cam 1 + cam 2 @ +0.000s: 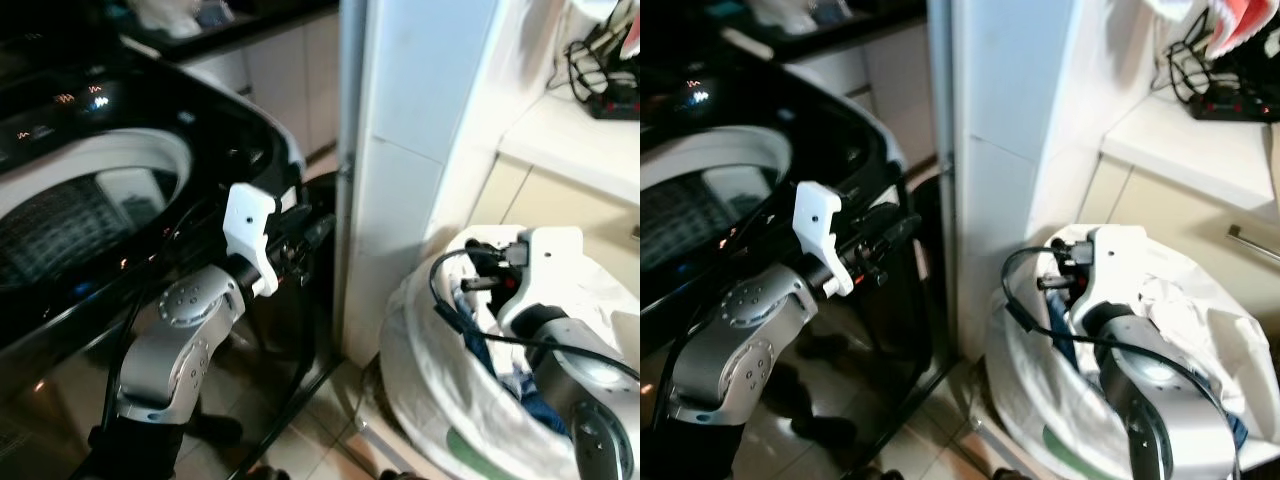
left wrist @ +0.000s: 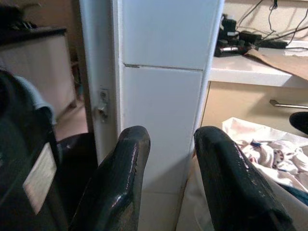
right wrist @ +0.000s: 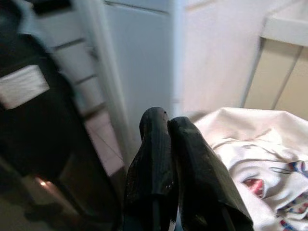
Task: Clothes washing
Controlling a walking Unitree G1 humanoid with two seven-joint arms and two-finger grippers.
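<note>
A black top-loading washing machine [image 1: 250,130] stands at the left, its lid up and the drum [image 1: 70,215] open. At the right a white laundry basket [image 1: 425,385] holds white and blue clothes [image 3: 250,159]. My left gripper [image 2: 168,139] is open and empty. It hangs beside the washer's right front corner and points toward the white pillar [image 1: 410,150]. My right gripper [image 3: 166,122] hovers just over the basket's near-left rim with its fingers pressed shut and nothing visible between them. The right wrist's white mount [image 1: 545,250] covers part of the clothes.
The white tiled pillar stands between washer and basket. Behind the basket is a beige cabinet with a drawer handle [image 2: 288,103] and a counter carrying a power strip and cables [image 1: 605,95]. The tiled floor [image 1: 320,440] shows between washer and basket.
</note>
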